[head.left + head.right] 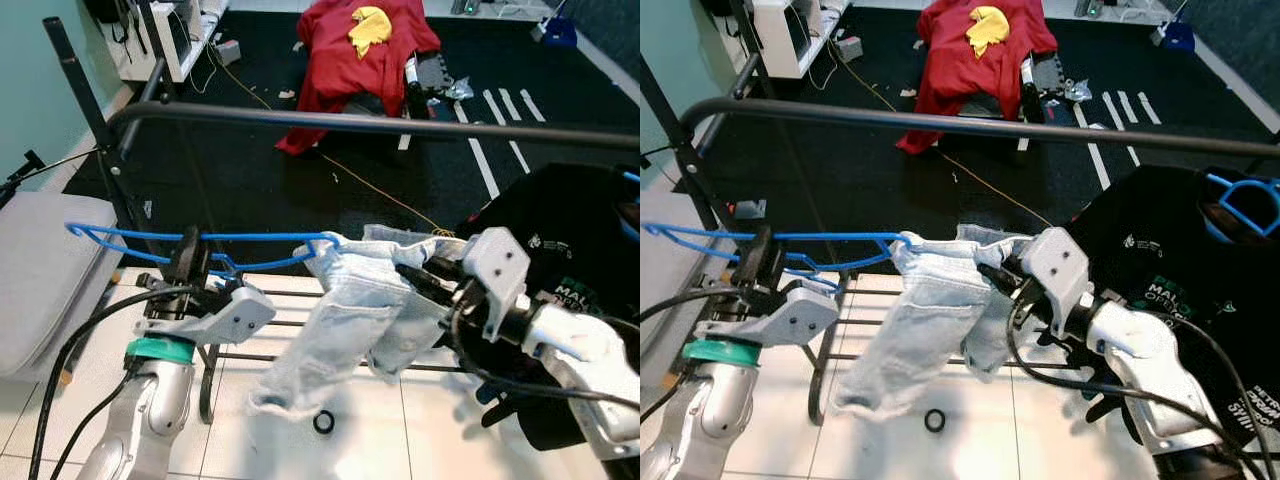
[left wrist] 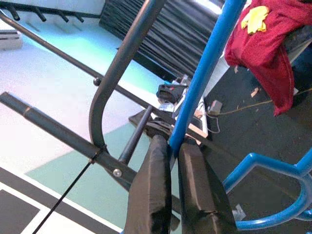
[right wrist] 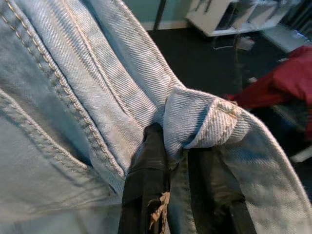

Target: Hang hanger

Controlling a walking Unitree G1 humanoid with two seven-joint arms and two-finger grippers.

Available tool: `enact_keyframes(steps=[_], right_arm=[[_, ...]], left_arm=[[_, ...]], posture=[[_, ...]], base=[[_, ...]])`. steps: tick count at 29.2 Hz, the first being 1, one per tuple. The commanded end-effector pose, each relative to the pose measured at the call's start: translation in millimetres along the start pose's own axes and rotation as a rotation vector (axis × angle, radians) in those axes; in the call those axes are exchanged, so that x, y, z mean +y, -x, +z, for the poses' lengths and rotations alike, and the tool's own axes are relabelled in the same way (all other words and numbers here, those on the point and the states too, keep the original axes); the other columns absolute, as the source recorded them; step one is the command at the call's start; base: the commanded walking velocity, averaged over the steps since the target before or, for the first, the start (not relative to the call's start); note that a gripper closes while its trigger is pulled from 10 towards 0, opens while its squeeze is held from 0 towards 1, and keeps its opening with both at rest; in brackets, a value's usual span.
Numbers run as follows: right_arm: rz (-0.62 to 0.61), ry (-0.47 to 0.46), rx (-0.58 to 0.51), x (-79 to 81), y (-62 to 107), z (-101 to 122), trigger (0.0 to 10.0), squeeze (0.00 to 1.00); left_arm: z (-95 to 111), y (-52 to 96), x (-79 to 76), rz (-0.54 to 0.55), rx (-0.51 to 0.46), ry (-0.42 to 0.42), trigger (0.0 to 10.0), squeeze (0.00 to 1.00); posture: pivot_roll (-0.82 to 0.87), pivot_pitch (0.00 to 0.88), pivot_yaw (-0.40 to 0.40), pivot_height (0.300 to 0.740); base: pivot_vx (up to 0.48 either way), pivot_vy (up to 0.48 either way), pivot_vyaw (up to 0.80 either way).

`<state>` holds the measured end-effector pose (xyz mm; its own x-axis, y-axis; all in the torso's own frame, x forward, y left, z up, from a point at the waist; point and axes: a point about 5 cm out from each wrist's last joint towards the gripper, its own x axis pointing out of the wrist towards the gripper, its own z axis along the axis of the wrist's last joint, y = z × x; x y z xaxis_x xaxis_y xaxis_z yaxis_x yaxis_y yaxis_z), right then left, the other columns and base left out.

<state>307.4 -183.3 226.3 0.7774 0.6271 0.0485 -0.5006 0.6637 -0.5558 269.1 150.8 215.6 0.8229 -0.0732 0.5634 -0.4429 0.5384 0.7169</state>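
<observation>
A blue hanger (image 1: pixel 150 240) lies level below the dark rack rail (image 1: pixel 380 124). My left gripper (image 1: pixel 187 262) is shut on the hanger's lower bar, as the left wrist view shows with the blue bar (image 2: pixel 204 78) pinched between the black fingers (image 2: pixel 151 195). Light blue jeans (image 1: pixel 350 320) hang from the hanger's right end. My right gripper (image 1: pixel 425 275) is shut on a fold of the jeans (image 3: pixel 195 122) near their top.
A black t-shirt (image 1: pixel 1170 270) on another blue hanger (image 1: pixel 1245 205) hangs at the right of the rail. A red garment (image 1: pixel 360 50) is draped over a piece of furniture on the dark carpet beyond. A grey seat (image 1: pixel 40 270) sits at left. A small black ring (image 1: pixel 323 421) lies on the white tiles.
</observation>
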Motion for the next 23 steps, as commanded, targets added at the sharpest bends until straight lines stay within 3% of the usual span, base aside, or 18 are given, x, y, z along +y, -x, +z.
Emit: enact_keyframes(steps=[1, 7, 12, 19, 21, 23], right_arm=[[-0.054, 0.032, 0.077, -1.9, 3.5, -14.7, 0.0, 0.0], [-0.101, 0.082, -0.009, 6.1, -7.2, -5.7, 0.0, 0.0], [-0.137, 0.105, -0.092, -1.5, -9.9, 12.4, 0.0, 0.0], [-0.132, 0.121, -0.111, -3.4, -12.9, 17.9, 0.0, 0.0], [-0.122, 0.115, -0.123, -1.8, -16.2, 19.1, 0.0, 0.0], [-0.067, 0.101, -0.145, 3.3, -29.3, 24.9, 0.0, 0.0]], left_arm=[[5.5, -4.1, 10.3, 0.088, -0.028, 0.023, 10.0, 0.0], [8.7, -9.5, 7.0, 0.102, -0.033, 0.041, 10.0, 0.0], [7.6, -9.4, 4.6, 0.089, -0.048, 0.023, 10.0, 0.0], [9.4, -10.1, 2.5, 0.075, -0.058, 0.043, 10.0, 0.0], [13.3, -9.6, -0.9, 0.062, -0.076, 0.054, 10.0, 0.0], [20.4, -4.4, -14.5, -0.016, -0.122, 0.068, 10.0, 0.0]], posture=[[-0.13, 0.196, 0.065, 0.74], [-0.12, 0.193, 0.065, 0.74], [-0.13, 0.191, 0.066, 0.74], [-0.13, 0.186, 0.066, 0.74], [-0.13, 0.184, 0.066, 0.74], [-0.14, 0.176, 0.067, 0.74]], base=[[0.0, 0.0, 0.0], [0.0, 0.0, 0.0], [0.0, 0.0, 0.0], [0.0, 0.0, 0.0], [0.0, 0.0, 0.0], [0.0, 0.0, 0.0]])
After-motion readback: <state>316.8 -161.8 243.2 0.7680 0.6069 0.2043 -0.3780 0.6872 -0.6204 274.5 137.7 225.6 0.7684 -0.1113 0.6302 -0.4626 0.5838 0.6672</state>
